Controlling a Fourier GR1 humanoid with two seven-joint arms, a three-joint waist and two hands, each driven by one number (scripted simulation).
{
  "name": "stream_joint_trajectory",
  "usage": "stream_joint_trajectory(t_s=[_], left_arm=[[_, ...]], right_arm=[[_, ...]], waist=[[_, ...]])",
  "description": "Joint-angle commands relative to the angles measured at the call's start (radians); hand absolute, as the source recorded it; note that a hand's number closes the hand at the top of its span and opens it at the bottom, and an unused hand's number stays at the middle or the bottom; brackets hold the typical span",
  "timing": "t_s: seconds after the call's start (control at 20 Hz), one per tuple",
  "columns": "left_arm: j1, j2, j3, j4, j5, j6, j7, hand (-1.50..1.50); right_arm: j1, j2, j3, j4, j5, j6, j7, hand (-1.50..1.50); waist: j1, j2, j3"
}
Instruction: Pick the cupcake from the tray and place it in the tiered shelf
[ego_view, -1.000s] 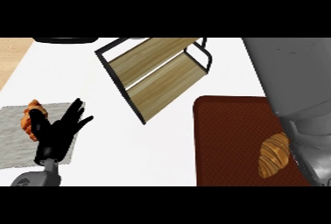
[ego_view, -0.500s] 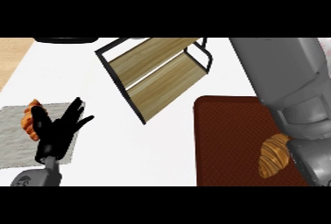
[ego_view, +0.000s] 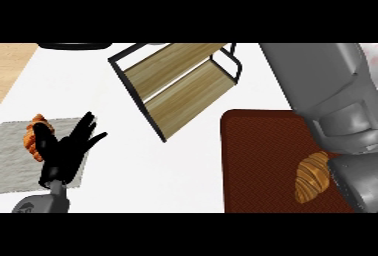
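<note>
Left hand (ego_view: 63, 152): I see it open, with the fingers straight and fanned out, pointing up the view. It holds nothing.
Left hand, place: it is at the lower left, over the right part of a grey mat (ego_view: 15, 160). Its wrist comes in from the lower edge.
Left hand, contact: the hand overlaps the right part of the mat pastry (ego_view: 31, 142). I cannot tell from here whether it touches it or only hangs above it.
Right hand: I cannot see it, so I cannot give its state. Only the big grey right forearm (ego_view: 332, 100) shows, running down the right side of the view.
Task's thing: what I see on the tray (ego_view: 258, 150) is no cupcake but a golden-brown croissant (ego_view: 311, 177). It lies near the middle of the tray's width, towards the lower edge.
Croissant and arm: the right forearm sits just beside the croissant, covers its right edge and hides the tray's right rim.
Tray: dark red-brown, on the white tabletop (ego_view: 148, 175) at the lower right.
Shelf (ego_view: 181, 82): a black frame with two wooden boards, seen at a slant at the top centre. Both boards are bare, and it stands apart from the tray's upper left corner.
Mat pastry: brown, on the mat's upper part, well apart from the tray.
Top left: the dark rim (ego_view: 74, 46) of something cut off by the view's edge.
</note>
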Motion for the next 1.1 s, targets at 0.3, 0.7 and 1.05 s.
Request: stream_joint_trajectory(t_s=[0.3,0.7,1.05], left_arm=[[-0.043,-0.038,-0.022,0.06,-0.034,0.039,0.036,0.0],[-0.009,-0.011,0.0,0.05,-0.027,0.014,0.023,0.0],[0.002,-0.019,-0.017,0.032,-0.047,0.017,0.018,0.0]], right_arm=[[-0.062,0.004,-0.225,0.095,-0.185,-0.051,0.086,-1.5],[-0.148,-0.002,-0.383,0.123,-0.341,-0.119,0.217,-1.5],[-0.098,-0.141,-0.392,0.169,-0.278,-0.277,0.156,-1.5]], waist=[[-0.006,0.006,-0.004],[-0.004,0.003,-0.004],[0.001,0.009,-0.005]])
